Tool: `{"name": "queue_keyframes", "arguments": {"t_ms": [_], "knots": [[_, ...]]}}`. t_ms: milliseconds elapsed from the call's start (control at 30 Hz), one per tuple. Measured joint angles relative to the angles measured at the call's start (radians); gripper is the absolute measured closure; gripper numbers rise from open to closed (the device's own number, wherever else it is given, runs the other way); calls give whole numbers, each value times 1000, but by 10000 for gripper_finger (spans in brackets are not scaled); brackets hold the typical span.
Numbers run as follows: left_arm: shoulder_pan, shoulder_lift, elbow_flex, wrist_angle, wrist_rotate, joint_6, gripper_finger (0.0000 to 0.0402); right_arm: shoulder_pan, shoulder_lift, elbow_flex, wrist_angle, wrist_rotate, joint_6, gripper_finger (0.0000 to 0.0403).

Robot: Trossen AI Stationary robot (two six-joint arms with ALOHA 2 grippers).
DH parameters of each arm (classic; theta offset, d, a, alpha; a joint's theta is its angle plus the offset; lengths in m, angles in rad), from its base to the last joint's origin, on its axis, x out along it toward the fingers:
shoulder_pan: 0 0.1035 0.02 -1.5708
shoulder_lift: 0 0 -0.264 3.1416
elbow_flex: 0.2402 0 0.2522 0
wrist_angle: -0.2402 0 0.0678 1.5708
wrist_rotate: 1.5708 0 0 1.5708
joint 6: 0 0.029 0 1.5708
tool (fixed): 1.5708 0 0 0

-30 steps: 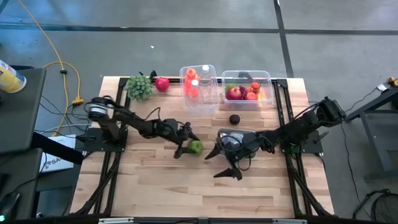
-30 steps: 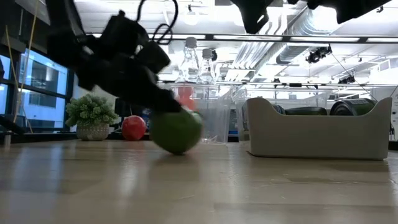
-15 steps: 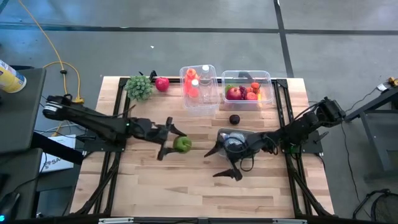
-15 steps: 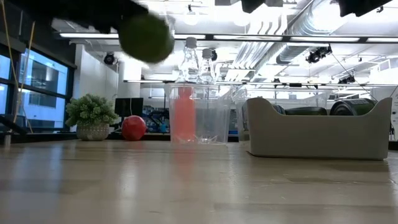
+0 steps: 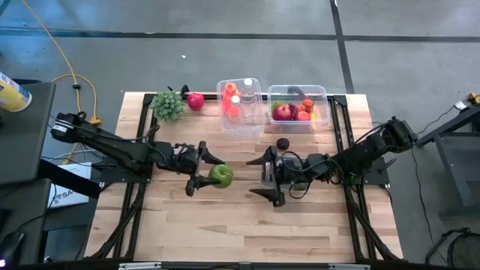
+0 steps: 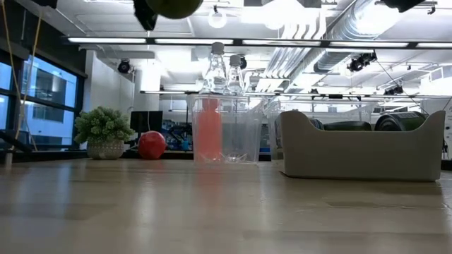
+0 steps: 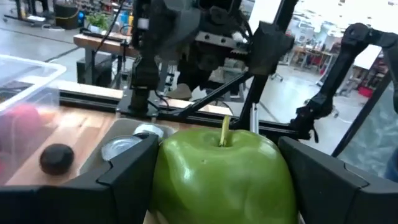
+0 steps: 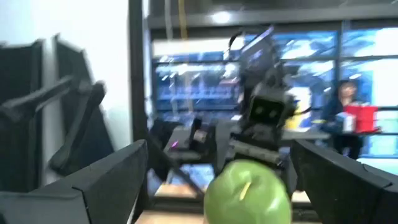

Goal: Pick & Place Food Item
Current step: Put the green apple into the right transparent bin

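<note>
A green apple [image 5: 220,176] with its stem up hangs in the air over the middle of the table, and my left gripper [image 5: 211,175] is shut on it. In the low view the apple [image 6: 173,5] shows only at the top edge, well above the tabletop. My right gripper [image 5: 256,178] stands open just to the right of the apple, at about the same height. Its fingers point toward the apple [image 8: 247,190] with nothing between them. My left gripper pinches the green apple by two opposite sides [image 7: 163,180] between its two fingers [image 7: 124,177]. The fingers come in level from the table's left. The apple sits upright, stem up, lifted clear of the table.
At the far edge stand a clear bin of fruit [image 5: 298,109], a clear container with bottles [image 5: 240,103], a red apple [image 5: 196,100] and a small green plant [image 5: 168,105]. A dark round fruit [image 5: 283,144] lies in front of the bin. The table's near half is bare wood.
My left gripper has risen steeply with the green apple and drawn back toward the table's left, lifting the apple off the tabletop. My right gripper has risen a little, tipped its fingers upward and rolled, staying open.
</note>
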Motion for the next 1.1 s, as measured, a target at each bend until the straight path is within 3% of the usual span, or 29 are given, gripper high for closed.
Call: {"name": "queue_keyframes", "arguments": {"t_ms": [100,267,433,633,867,967,1100], "knots": [[0,23,11,-3,18,2,103,0,0,11,-105,-80,-17,21],[4,47,10,6,23,-42,103,1,1,16,-161,-94,-140,21],[8,44,12,49,23,-42,103,27,1,15,-165,-63,-356,21],[10,57,12,66,22,6,103,83,1,15,-327,-26,-664,21],[59,56,12,98,92,-56,103,118,1,15,-287,165,-767,21],[64,56,12,99,84,-56,103,117,19,15,-270,188,-820,21],[65,56,12,114,74,-60,103,132,110,15,-143,289,-1057,21]]}}
